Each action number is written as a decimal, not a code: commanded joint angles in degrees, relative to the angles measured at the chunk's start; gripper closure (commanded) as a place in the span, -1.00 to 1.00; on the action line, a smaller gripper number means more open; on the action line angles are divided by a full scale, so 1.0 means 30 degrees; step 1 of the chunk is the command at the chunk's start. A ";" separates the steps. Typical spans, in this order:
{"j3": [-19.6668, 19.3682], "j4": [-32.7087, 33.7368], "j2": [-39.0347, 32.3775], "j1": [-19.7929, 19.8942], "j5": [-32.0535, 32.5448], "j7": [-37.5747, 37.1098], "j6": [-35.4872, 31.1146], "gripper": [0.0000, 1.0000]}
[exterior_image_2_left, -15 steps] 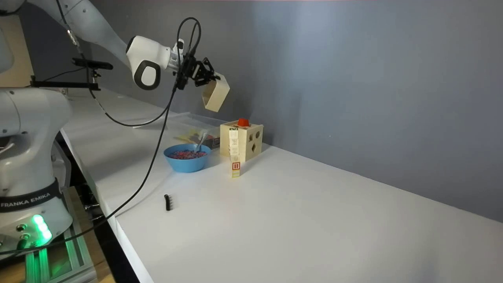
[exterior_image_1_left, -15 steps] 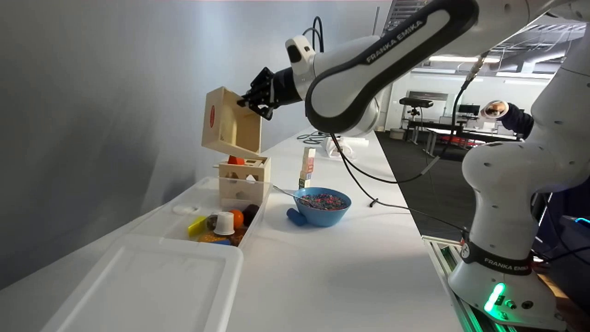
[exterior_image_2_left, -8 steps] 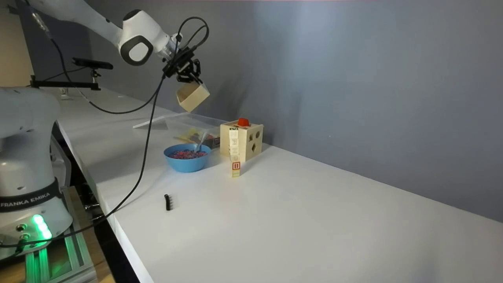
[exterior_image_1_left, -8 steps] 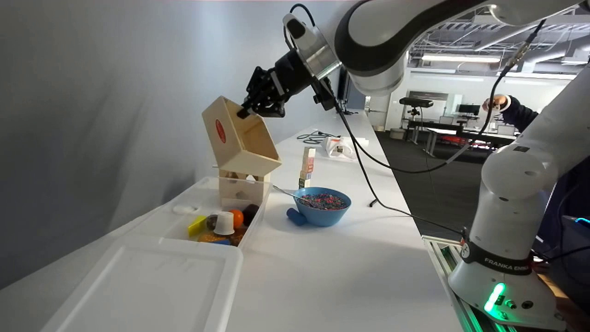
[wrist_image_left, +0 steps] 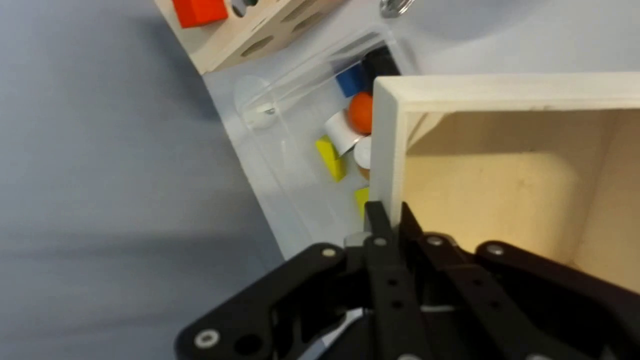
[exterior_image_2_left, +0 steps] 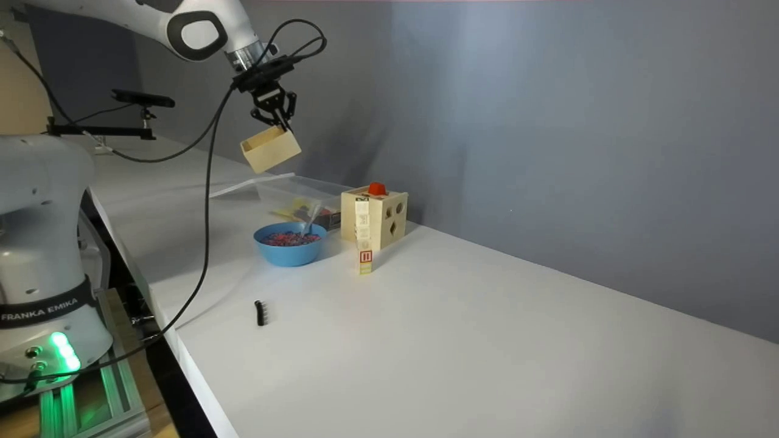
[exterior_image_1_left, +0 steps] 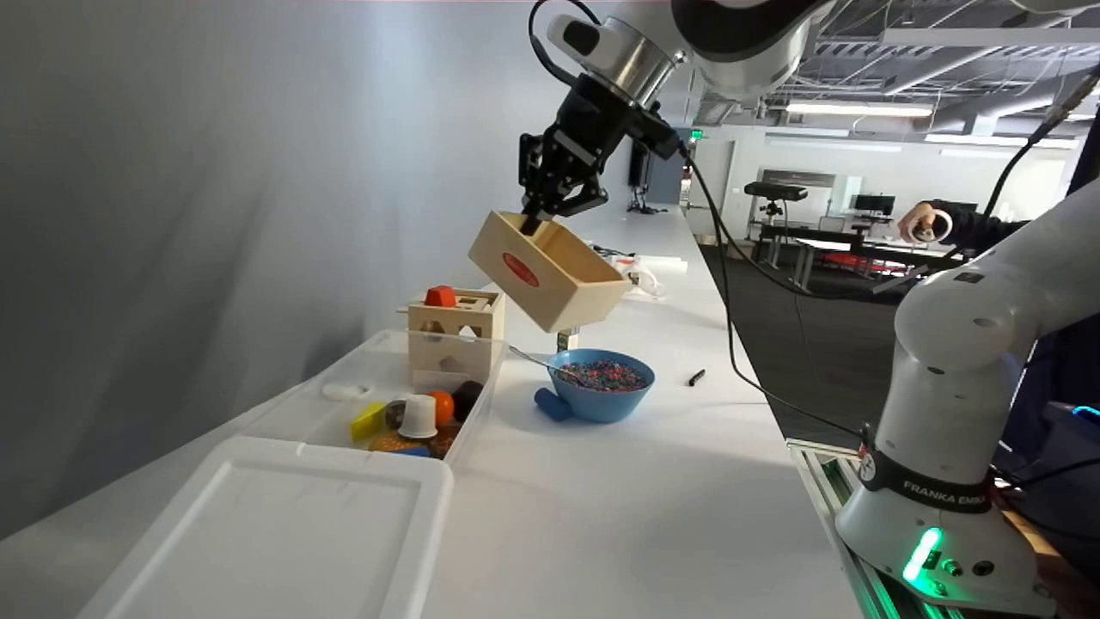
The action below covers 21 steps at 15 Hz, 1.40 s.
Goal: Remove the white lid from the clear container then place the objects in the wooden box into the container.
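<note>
My gripper (exterior_image_1_left: 528, 225) is shut on one wall of the wooden box (exterior_image_1_left: 567, 297) with the red oval mark and holds it tilted in the air. Box and gripper also show in an exterior view (exterior_image_2_left: 274, 152). In the wrist view the fingertips (wrist_image_left: 392, 210) pinch its rim (wrist_image_left: 500, 91); the inside that shows is bare wood. The clear container (exterior_image_1_left: 296, 417) stands open on the table. In it lie an orange ball (exterior_image_1_left: 443, 407), a white cup (exterior_image_1_left: 418, 417), a yellow piece (exterior_image_1_left: 368, 421) and dark pieces (exterior_image_1_left: 467, 398). The white lid (exterior_image_1_left: 284, 533) lies beside the container.
Another wooden box with holes (exterior_image_1_left: 455, 322) and a red piece on top stands against the container's end. A blue bowl (exterior_image_1_left: 601, 400) with a spoon stands beside it. A thin block stack (exterior_image_2_left: 363, 237) and a small black piece (exterior_image_2_left: 260, 313) are on the table. A wall runs behind.
The held wooden box has swung away from above the holed box, and its opening has turned from sideways and downward to more upward. The pieces in the container have not moved.
</note>
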<state>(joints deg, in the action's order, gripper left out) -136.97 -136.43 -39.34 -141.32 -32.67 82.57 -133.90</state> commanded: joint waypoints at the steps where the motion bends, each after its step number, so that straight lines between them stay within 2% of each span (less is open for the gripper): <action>1: -0.1025 0.0907 -0.0795 0.0015 0.1141 0.1313 0.4474 0.97; 4: -0.0525 0.0721 -0.0563 0.0042 0.1280 0.2099 0.5659 0.97; 6: 0.0770 -0.0409 -0.0439 0.0235 0.0594 0.2235 0.3283 0.97; 9: 0.2917 -0.1814 0.0988 0.0208 -0.1171 0.2138 0.0359 0.97; 12: 0.4561 -0.2604 0.2713 0.0304 -0.2161 0.2394 -0.0710 0.97; 16: 0.5717 -0.3183 0.4694 0.0579 -0.2733 0.2632 -0.2003 0.97; 19: 0.7188 -0.3395 0.5989 0.1710 -0.2423 0.2171 -0.3854 0.97; 21: 0.8046 -0.3449 0.6626 0.2557 -0.2111 0.1854 -0.4335 0.97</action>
<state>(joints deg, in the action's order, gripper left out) -116.31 -146.91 -23.94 -137.14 -39.46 88.31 -143.41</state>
